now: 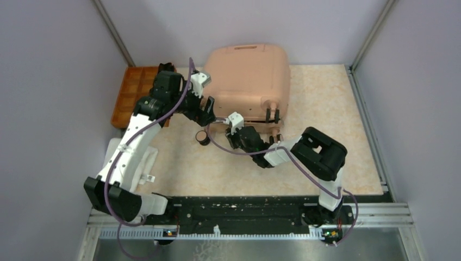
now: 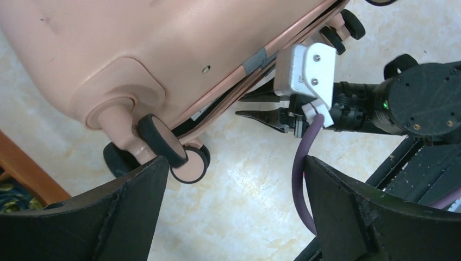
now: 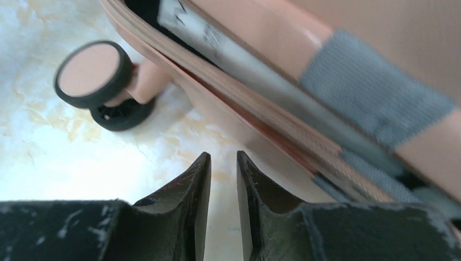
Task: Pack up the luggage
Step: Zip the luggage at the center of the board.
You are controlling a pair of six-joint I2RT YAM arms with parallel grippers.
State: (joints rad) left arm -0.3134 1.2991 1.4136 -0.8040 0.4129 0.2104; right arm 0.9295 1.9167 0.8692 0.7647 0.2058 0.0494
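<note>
The peach-pink luggage [image 1: 250, 76] lies flat at the back of the table with its lid down, the seam slightly ajar along the near edge. My left gripper [image 1: 209, 110] hovers at the near-left corner, by a black-and-pink wheel [image 2: 163, 142]. It [image 2: 236, 163] is open wide with only table between the fingers. My right gripper [image 1: 235, 126] sits just in front of the seam [image 3: 261, 103]. Its jaws [image 3: 223, 155] stand a narrow gap apart, holding nothing. Another wheel [image 3: 92, 73] shows to its left. The right gripper [image 2: 244, 106] also appears in the left wrist view.
An orange compartmented tray [image 1: 133, 92] stands at the back left, partly under the left arm. A grey tape patch [image 3: 375, 103] sits on the luggage shell by the seam. Grey walls enclose the table on three sides. A purple cable [image 2: 299, 163] hangs beside the left gripper's right finger.
</note>
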